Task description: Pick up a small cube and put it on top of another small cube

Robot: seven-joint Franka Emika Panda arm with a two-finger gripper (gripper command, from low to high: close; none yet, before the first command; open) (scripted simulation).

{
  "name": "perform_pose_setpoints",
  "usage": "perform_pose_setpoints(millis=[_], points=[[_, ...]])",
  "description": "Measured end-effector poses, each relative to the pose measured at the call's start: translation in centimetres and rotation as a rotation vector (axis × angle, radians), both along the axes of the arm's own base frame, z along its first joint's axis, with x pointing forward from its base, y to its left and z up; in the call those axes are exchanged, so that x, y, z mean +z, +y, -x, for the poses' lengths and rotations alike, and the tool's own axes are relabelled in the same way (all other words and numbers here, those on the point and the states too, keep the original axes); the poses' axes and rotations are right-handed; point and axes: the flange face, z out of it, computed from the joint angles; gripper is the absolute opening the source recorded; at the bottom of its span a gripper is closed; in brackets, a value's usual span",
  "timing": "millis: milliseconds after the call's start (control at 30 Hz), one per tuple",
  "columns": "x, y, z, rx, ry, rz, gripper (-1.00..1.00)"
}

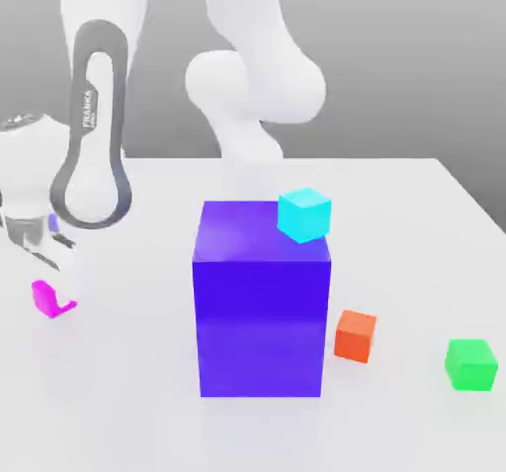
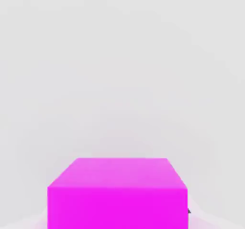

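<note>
Exterior view: blue-purple block [image 1: 260,302] centre-table.

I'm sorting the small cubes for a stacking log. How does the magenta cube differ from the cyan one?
The magenta cube is held in the gripper, at the exterior view's left; the cyan cube sits raised, by the big blue-purple block's top far corner. Magenta is partly hidden; cyan shows fully. Both are small, plain, glossy cubes.

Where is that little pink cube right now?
The pink cube is held in the gripper at the exterior view's far left, well apart from the big blue-purple block. It fills the hand view's foreground.
</note>
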Motion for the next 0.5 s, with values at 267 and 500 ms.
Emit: perform_pose_setpoints(millis=[267, 500], points=[[2.9, 1.4, -3.8, 0.120, 0.010, -0.019, -1.00], [4.4, 11.8, -18.1, 0.673, 0.034, -0.034, -1.00]])
